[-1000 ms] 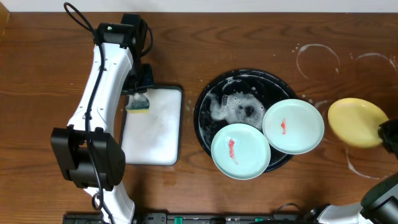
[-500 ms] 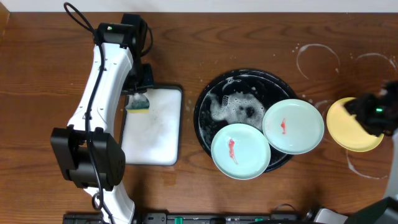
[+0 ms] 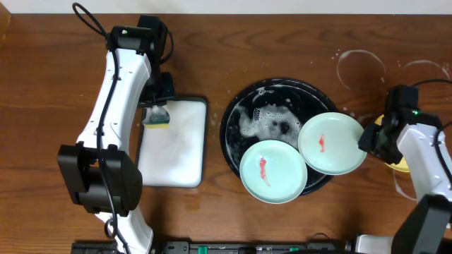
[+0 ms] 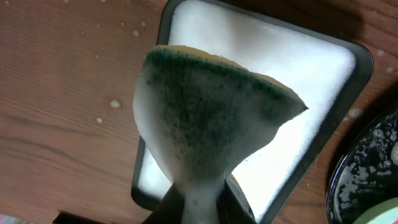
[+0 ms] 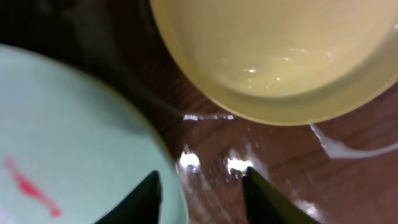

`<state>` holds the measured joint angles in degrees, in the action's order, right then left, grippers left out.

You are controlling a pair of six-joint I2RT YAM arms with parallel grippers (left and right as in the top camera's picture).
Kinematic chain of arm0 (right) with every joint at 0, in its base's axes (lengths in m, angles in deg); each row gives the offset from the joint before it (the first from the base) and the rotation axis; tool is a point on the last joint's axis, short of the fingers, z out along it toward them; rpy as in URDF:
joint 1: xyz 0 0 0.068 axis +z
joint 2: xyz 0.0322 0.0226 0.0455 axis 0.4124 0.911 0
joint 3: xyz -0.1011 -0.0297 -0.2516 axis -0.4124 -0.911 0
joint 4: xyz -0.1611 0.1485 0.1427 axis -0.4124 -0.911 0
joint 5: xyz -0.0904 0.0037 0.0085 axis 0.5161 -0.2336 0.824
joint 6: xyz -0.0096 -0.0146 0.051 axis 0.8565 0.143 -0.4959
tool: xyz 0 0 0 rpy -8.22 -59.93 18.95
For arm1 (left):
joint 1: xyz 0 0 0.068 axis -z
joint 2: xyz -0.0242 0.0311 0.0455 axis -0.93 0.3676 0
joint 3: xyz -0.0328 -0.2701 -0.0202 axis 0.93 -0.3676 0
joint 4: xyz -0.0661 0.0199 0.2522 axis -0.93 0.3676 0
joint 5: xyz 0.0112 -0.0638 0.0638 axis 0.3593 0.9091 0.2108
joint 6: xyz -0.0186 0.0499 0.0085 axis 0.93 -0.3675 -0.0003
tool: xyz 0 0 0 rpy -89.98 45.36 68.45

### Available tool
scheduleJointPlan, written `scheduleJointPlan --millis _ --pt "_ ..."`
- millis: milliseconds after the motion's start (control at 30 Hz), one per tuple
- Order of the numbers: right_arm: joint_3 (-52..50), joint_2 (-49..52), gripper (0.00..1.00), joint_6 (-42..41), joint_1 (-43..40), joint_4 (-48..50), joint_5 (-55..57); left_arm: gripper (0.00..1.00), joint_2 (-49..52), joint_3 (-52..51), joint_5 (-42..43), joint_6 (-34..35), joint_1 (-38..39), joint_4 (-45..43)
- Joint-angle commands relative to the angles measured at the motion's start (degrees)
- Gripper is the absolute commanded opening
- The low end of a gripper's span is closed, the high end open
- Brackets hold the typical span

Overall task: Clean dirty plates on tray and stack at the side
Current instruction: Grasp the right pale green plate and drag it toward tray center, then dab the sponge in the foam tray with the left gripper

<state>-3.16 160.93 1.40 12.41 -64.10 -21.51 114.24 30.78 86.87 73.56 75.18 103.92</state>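
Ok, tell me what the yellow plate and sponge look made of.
The yellow plate looks like hard plastic or glazed ceramic: smooth, glossy, sharp highlights. The sponge is soft foam with a coarse green scouring face, lathered white; it bends where pinched.

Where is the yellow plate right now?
The yellow plate sits on the wooden table at the far right, just outside the black tray, beside the rightmost mint plate. The right wrist view shows it best.

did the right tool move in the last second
yes, the right tool has shifted left from the frame's right edge to the rim of the right-hand mint plate on the black tray
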Motion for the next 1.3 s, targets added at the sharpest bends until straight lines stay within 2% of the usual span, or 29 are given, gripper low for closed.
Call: scheduleJointPlan --millis 0,100,200,300,433,567,767,833,933,1033,1100,1267 --pt "-1.9 1.4 0.32 -1.1 0.3 2.6 -0.3 0.12 0.1 -0.1 -0.1 -1.0 -0.2 0.3" --pt "-2.9 2.1 0.2 -0.3 0.3 4.6 -2.8 0.12 0.1 -0.1 -0.1 -1.0 -0.2 0.3" --pt "-2.4 1.9 0.01 -0.2 0.3 5.3 -2.8 0.12 0.1 -0.1 -0.1 -1.0 -0.2 0.3" --pt "-0.6 1.3 0.01 0.2 0.3 5.6 -5.1 0.12 0.1 -0.1 -0.1 -1.0 -0.2 0.3" --pt "2.9 0.6 0.01 2.5 0.7 7.6 -14.6 0.11 0.1 -0.1 -0.1 -1.0 -0.2 0.0" --pt "4.6 0.6 0.01 6.6 4.5 15.3 -25.5 0.08 0.1 -0.1 -0.1 -1.0 -0.2 0.0" --pt "4.6 4.6 0.01 7.0 12.3 19.4 -21.3 0.08 0.1 -0.1 -0.1 -1.0 -0.2 0.3" --pt "4.6 9.5 0.01 7.2 14.7 20.9 -19.2 0.08 0.1 -0.1 -0.1 -1.5 -0.2 0.8" --pt "4.6 13.5 0.01 7.4 15.1 23.2 -19.9 0.08 0.1 -0.1 -0.1 -2.1 -0.2 1.0" --pt "4.6 16.2 0.01 3.8 15.1 24.0 -19.9 0.08 0.1 -0.1 0.0 -2.1 -0.2 1.0" --pt "4.6 17.1 0.01 1.3 15.1 23.1 -19.8 0.08 0.1 -0.1 0.0 -2.0 -0.2 1.0" --pt "4.6 17.3 0.01 1.2 15.1 22.4 -19.6 0.08 0.1 -1.9 2.4 -2.0 -0.2 -1.0"
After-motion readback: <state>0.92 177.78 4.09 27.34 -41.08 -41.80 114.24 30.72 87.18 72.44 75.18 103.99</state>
